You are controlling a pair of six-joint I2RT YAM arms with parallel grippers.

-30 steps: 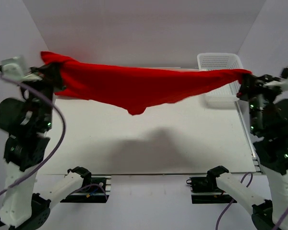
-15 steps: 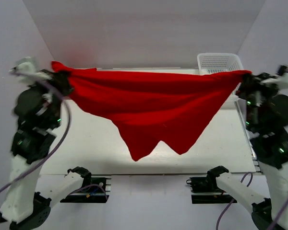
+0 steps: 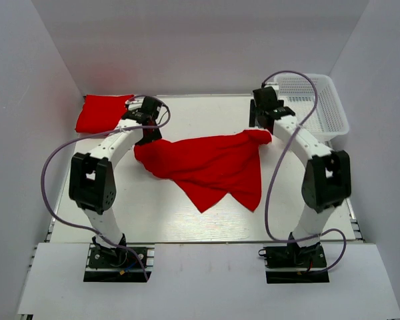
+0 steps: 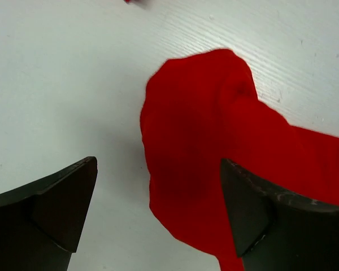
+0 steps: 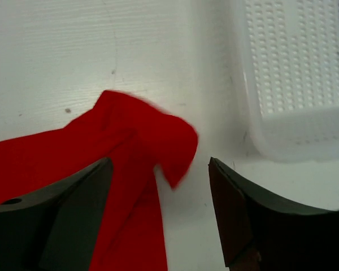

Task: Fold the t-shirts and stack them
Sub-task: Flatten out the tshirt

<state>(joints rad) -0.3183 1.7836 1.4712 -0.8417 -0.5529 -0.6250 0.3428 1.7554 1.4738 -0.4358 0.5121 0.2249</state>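
Top external: the shirt (image 3: 210, 167) you held stretched aloft now lies rumpled on the table (image 3: 120, 207). The left gripper (image 3: 149, 135) and right gripper (image 3: 260, 124) are both spread open, so flatten next.

One red t-shirt (image 3: 213, 167) lies unfolded and rumpled near the middle of the white table (image 3: 153, 213). Its far edge runs roughly left to right and is bunched into a rounded lump at each end. Below that edge the cloth spreads toward the near side in two uneven points. A second red t-shirt (image 3: 101, 113) lies at the far left corner, well apart from the first. It is a compact, roughly rectangular pad that appears to be folded.
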